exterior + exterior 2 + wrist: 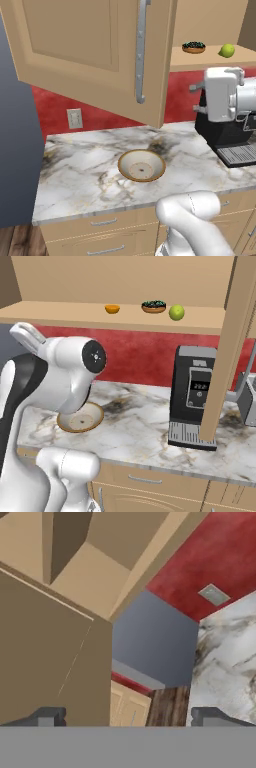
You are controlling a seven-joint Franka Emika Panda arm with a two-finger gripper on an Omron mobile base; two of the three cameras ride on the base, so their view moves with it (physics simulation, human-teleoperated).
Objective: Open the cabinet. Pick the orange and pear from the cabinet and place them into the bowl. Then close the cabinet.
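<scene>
The cabinet point(125, 278) stands open: its left door point(75, 45), with a silver bar handle point(141, 50), swings out over the counter, and its right door point(231, 346) shows edge-on. On the shelf lie the orange point(112, 308) at the left and the pear point(176, 312) point(227, 50) at the right. The bowl point(141, 165) point(82, 420) sits on the marble counter with nothing in it, partly behind my arm in the right base view. My gripper point(128, 717) is open with nothing between its fingertips point(47, 717), facing a door panel. The white wrist point(222, 95) hangs away from the coffee machine.
A dark-iced doughnut lies on the shelf between the two fruits. A black coffee machine point(195, 401) occupies the counter's right side. A wall outlet point(75, 118) is on the red backsplash. Drawers point(100, 235) run below the counter, and a grey panel point(17, 150) stands at its left.
</scene>
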